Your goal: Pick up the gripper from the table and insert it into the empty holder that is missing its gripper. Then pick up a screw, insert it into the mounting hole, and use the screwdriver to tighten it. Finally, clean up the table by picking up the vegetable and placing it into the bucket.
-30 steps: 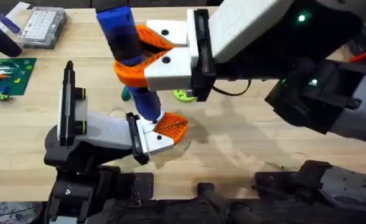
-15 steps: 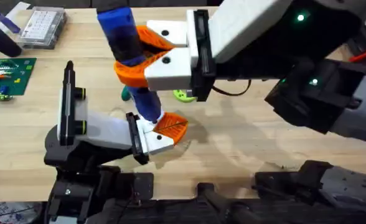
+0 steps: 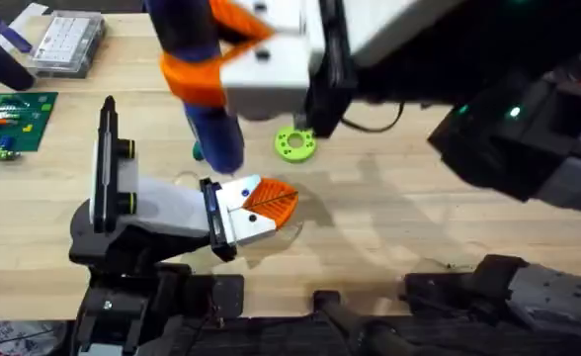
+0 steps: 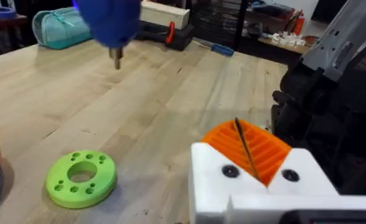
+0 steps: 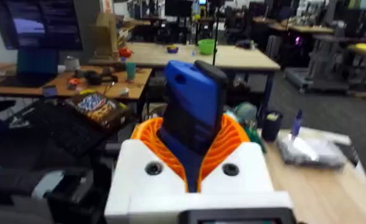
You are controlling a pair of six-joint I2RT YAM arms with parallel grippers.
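R pincer [image 3: 233,61] clamps screwdriver [image 3: 204,94] above the orange gripper [image 3: 268,201] seated in holder [image 3: 162,213] at bench front; L pincer [image 4: 253,163] shut, empty; keep bit vertical, lift clear w/o snagging.

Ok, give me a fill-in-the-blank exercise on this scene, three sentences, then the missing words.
1. The right gripper is shut on the ____.
2. The orange gripper sits at the end of the ____, beside its black end plate.
3. The flat ring lying on the table is lime-____.

Missing words: screwdriver; holder; green
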